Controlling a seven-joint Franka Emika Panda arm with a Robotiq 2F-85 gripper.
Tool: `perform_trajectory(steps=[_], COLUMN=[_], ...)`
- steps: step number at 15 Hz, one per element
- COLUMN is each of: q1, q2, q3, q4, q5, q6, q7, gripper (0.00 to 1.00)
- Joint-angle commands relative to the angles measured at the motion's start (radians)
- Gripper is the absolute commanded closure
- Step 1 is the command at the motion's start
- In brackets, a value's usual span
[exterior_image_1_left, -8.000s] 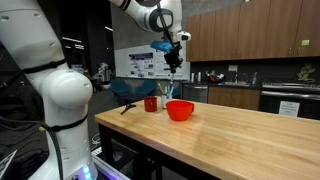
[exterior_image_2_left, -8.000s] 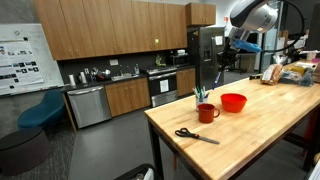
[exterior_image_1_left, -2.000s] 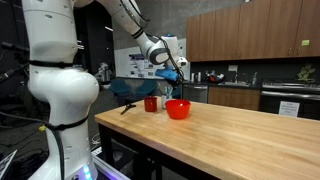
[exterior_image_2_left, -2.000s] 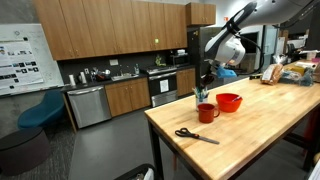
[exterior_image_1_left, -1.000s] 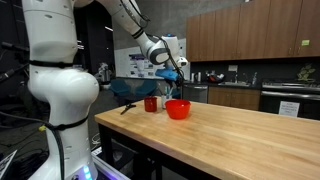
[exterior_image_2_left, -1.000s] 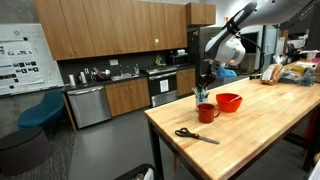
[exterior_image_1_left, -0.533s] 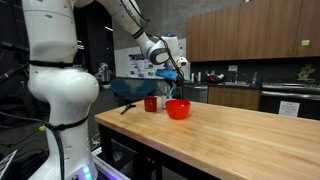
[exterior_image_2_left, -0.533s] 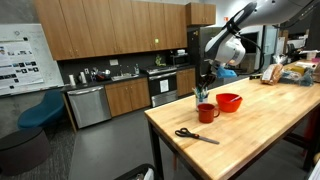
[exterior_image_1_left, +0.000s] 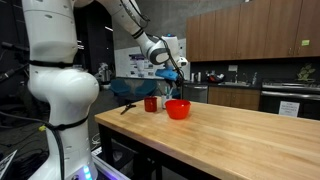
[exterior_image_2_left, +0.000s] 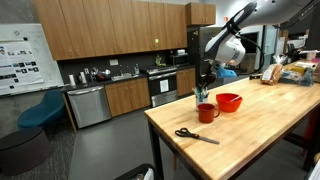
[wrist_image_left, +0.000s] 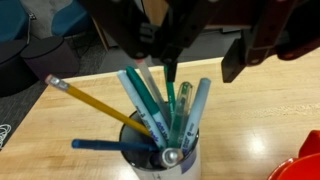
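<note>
Claw (wrist_image_left: 168, 62) sits right over the pale cup of pens (exterior_image_2_left: 207, 113) at the wooden butcher-block table's (exterior_image_1_left: 240, 135) corner, jaws about half closed. In the wrist view they look open at the top of the dark green pen (wrist_image_left: 170, 100), which stands near upright, lower end down in the cup. My read: the pen is seated among the others and the claw is open to grasp it, but hasn't closed on it yet, so that's what's left. Crowded cup: a yellow pencil (wrist_image_left: 95, 100) leans out to one side, pale blue markers (wrist_image_left: 195, 105) fan out just beside the green pen, and a dark blue pen (wrist_image_left: 100, 145) lies low across the rim, all close enough to get knocked. The red plastic bowl (exterior_image_2_left: 231, 102) sits just beside the cup. Black-handled scissors (exterior_image_2_left: 195, 135) lie flat nearer the table edge, well apart from the claw. Some packets (exterior_image_2_left: 290, 72) sit at the far end.
</note>
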Motion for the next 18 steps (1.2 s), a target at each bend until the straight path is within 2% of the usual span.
perform_trajectory(steps=[1, 16, 17, 18], q1=[0.0, 0.0, 0.0, 0.001], q2=[0.0, 0.0, 0.0, -0.001], q3=[0.0, 0.0, 0.0, 0.0], q4=[0.0, 0.0, 0.0, 0.0], q5=[0.0, 0.0, 0.0, 0.006], q6=[0.0, 0.0, 0.0, 0.003], q7=[0.0, 0.0, 0.0, -0.007], gripper=[0.49, 0.49, 0.24, 0.23])
